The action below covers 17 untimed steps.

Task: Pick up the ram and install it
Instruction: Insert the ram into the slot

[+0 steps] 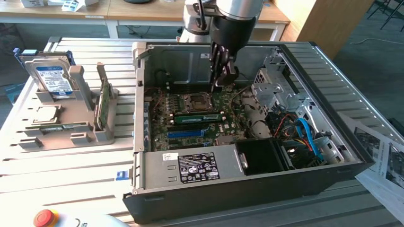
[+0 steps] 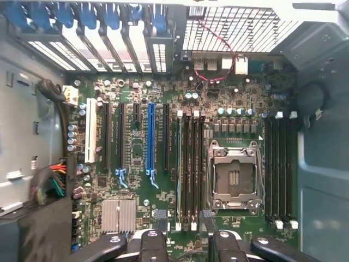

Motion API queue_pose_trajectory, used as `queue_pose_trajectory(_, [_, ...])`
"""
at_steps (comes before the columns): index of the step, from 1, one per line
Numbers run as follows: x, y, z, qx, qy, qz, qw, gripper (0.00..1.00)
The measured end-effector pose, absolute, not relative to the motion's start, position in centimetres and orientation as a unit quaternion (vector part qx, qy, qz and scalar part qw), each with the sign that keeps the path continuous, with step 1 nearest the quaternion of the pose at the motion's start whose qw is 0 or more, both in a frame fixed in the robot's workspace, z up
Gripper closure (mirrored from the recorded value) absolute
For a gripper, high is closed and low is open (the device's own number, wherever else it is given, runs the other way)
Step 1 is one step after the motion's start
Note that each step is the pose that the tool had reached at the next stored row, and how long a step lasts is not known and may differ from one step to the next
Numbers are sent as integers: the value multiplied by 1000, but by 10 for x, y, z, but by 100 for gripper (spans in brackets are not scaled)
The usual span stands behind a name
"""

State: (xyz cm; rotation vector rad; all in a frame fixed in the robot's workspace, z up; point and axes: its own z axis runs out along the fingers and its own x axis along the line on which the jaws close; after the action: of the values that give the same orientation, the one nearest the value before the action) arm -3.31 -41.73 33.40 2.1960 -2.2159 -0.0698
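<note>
The open computer case [image 1: 252,189] takes up the middle and right of the exterior view, with the motherboard [image 1: 189,137] on its floor. The gripper [image 1: 222,81] hangs over the board at upper centre, its jaws released and holding nothing. The ram [image 1: 198,117] sits in a slot at centre frame, just below the gripper, so we judge it already installed. A second green stick [image 1: 103,101] stands in the grey rack [image 1: 75,127] at left. Any lift out must clear the case walls.
</note>
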Motion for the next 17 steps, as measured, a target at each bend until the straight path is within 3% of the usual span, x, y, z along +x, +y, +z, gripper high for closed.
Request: queue_pose_trajectory(17, [-33,-417,355,704,-710,-20,13,63])
